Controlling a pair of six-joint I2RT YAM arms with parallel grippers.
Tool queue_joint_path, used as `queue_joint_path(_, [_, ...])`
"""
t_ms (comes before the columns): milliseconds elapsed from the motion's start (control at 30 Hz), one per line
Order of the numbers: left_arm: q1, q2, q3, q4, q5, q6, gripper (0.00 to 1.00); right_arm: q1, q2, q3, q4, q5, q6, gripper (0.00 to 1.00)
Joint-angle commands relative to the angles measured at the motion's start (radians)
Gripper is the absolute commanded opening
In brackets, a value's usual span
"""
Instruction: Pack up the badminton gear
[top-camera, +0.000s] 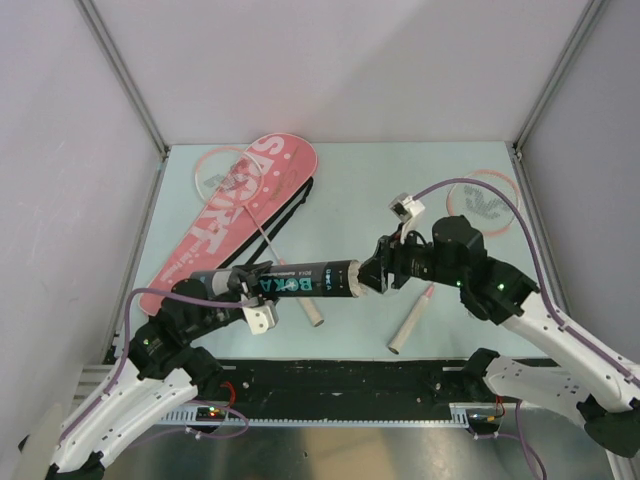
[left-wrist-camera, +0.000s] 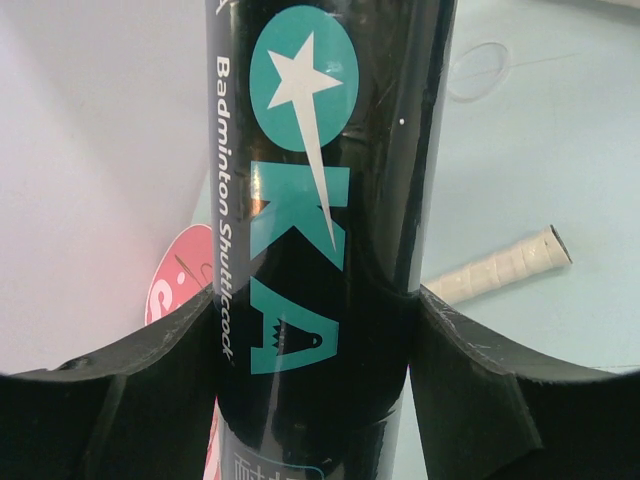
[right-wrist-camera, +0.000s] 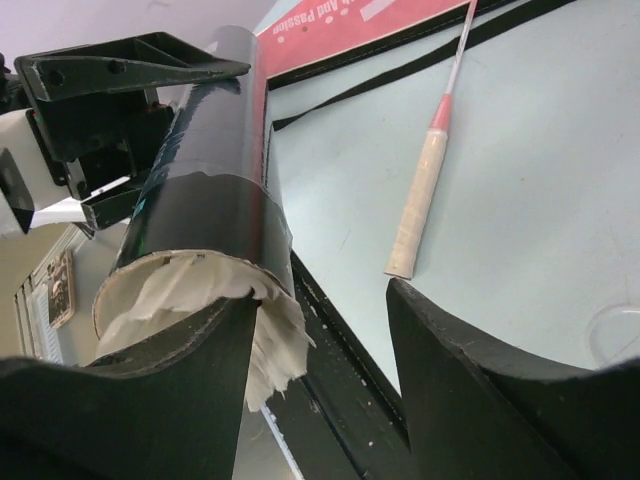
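My left gripper (top-camera: 243, 285) is shut on the black printed tube (top-camera: 300, 279) and holds it level above the table; its jaws clamp the tube (left-wrist-camera: 320, 200) on both sides. My right gripper (top-camera: 376, 272) is open at the tube's open end. In the right wrist view a white feather shuttlecock (right-wrist-camera: 190, 290) sticks out of the tube mouth (right-wrist-camera: 215, 180), against my left finger (right-wrist-camera: 150, 400). One pink racket (top-camera: 225, 172) lies on the pink case (top-camera: 205, 235). The other racket (top-camera: 487, 205) lies to the right, its handle (top-camera: 409, 326) near the front. I see no second shuttlecock.
The case's black strap (top-camera: 290, 215) trails on the table beside the first racket's white handle (top-camera: 311, 312). That handle also shows in the right wrist view (right-wrist-camera: 420, 200). A black rail (top-camera: 340, 375) runs along the near table edge. Walls close in the left, back and right.
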Motion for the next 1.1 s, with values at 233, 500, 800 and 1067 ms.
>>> queue_joint_path(233, [-0.003, 0.021, 0.057, 0.12, 0.065, -0.026, 0.0, 0.06, 0.164, -0.035, 0.271, -0.088, 0.056, 0.52])
queue_joint_path(500, [-0.004, 0.022, 0.055, 0.12, 0.04, -0.003, 0.0, 0.091, 0.233, -0.035, 0.261, -0.06, 0.066, 0.54])
queue_joint_path(800, [-0.003, 0.028, 0.039, 0.119, -0.16, -0.053, 0.0, -0.051, 0.048, -0.009, 0.175, -0.038, 0.115, 0.68])
queue_joint_path(1067, [-0.003, 0.062, 0.068, 0.118, -0.249, -0.097, 0.0, -0.308, -0.053, 0.025, 0.069, -0.086, 0.17, 0.71])
